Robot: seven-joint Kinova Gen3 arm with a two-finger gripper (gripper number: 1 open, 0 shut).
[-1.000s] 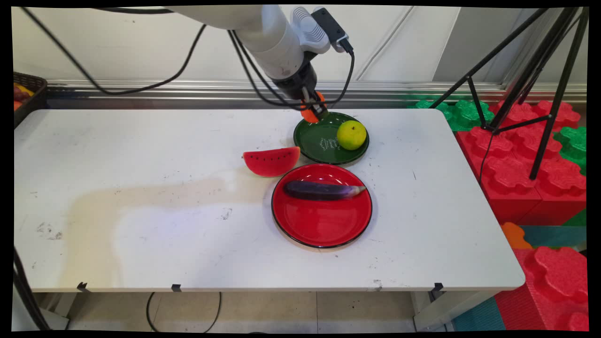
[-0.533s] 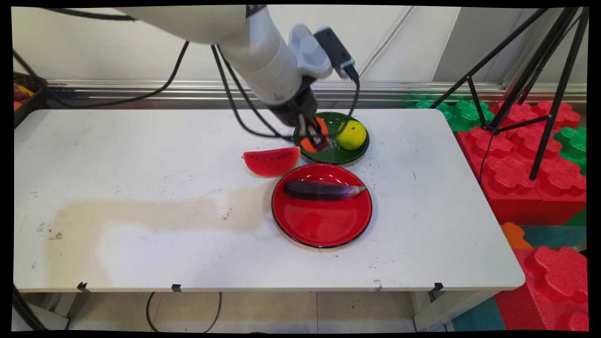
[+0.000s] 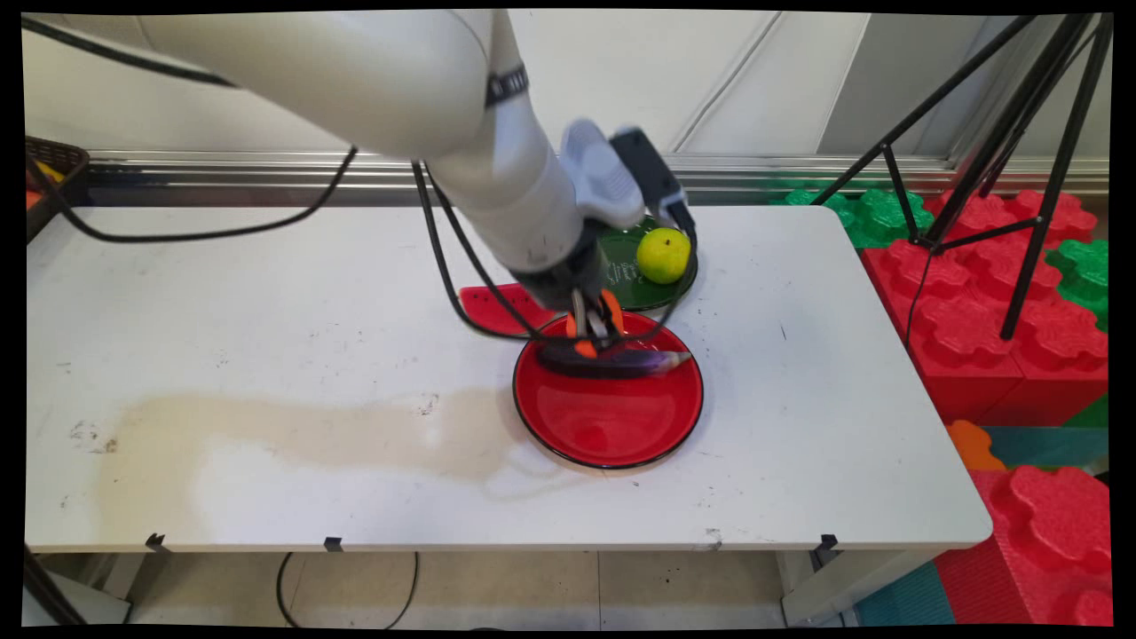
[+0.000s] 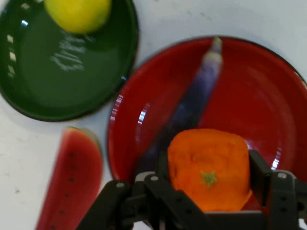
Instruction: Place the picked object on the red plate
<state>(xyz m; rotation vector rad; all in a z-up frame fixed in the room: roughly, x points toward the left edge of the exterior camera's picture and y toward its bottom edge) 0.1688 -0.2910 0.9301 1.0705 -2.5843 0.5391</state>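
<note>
White table (image 3: 266, 293); red plate (image 3: 612, 426) bearing purple eggplant (image 3: 621, 362); green plate (image 3: 652, 288) at its 12 o'clock, lime (image 3: 663, 255) aboard; watermelon slice (image 4: 67, 182) at 10 o'clock; gripper (image 3: 593, 342) clamped on orange fruit (image 4: 208, 167) over the eggplant

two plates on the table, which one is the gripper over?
The red plate, the nearer one, with the eggplant lying in it. The gripper, shut on an orange fruit, is above it. The green plate behind holds a lemon.
</note>
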